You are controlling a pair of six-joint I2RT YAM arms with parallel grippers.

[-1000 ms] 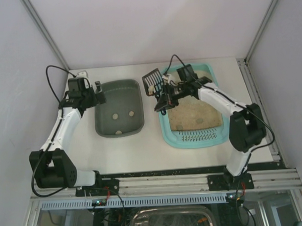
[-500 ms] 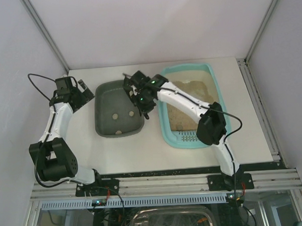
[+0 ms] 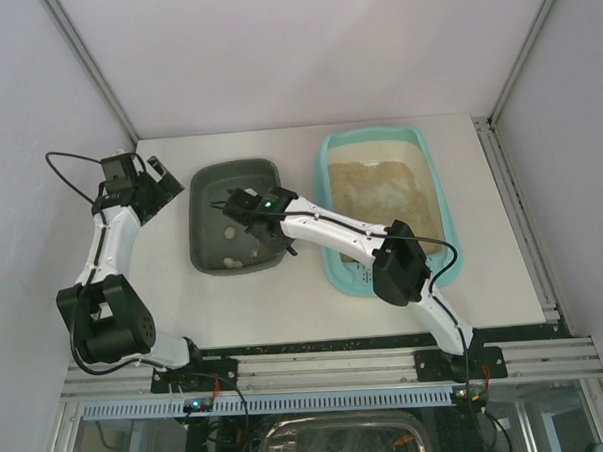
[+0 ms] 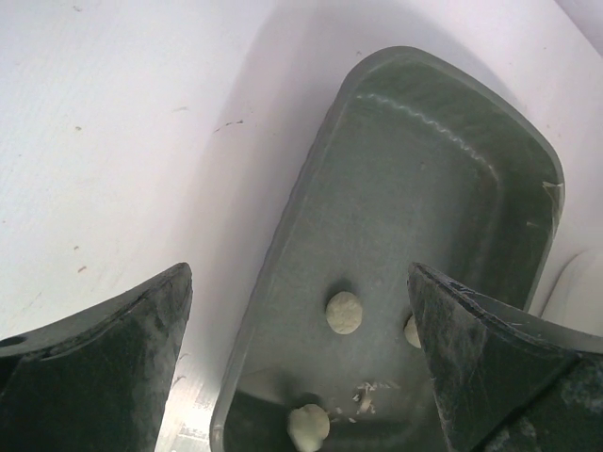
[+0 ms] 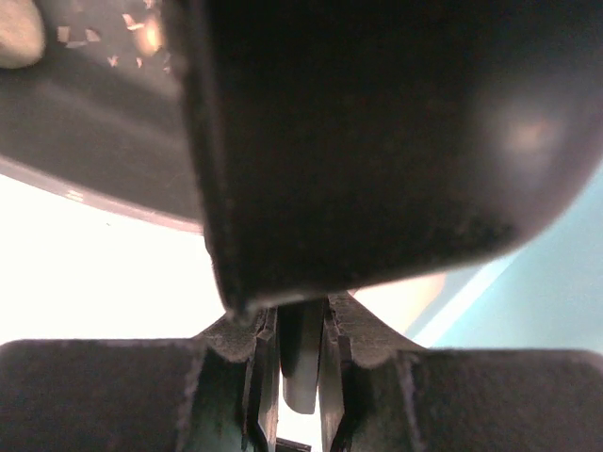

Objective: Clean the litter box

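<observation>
While the right end effector hangs over the grey tray, clamped shut on the scoop, we list the litter box to its right, long axis running near to far. Left end effector: jaws wide, empty, farther off.

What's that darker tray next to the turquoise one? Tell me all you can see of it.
The dark grey-green tray is a plain rounded rectangle, plastic by its look, with smooth sloping walls. It lies flat on the white table, left of the turquoise litter box and apart from it. A few pale round clumps lie inside. The right gripper hangs over it.
</observation>
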